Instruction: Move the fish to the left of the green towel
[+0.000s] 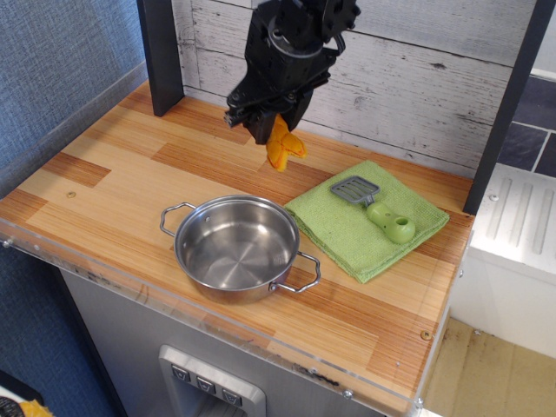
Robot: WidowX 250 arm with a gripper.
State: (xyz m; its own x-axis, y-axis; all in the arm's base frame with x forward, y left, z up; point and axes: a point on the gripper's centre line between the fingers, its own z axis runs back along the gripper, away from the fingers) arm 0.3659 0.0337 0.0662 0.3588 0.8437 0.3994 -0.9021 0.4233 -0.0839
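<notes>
We hold the fish (282,149) clamped in our jaws, hanging tail-down above the bench (130,174), seemingly left of the green towel (347,230)'s far corner

A steel pot (236,249) sits empty on the wooden worktop (113,174); a green-handled spatula (375,207) lies to its right.

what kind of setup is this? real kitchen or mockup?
Likely a toy kitchen mockup: small wooden counter with a steel pot, green towel carrying a spatula, and knobs on the front panel below.
</notes>
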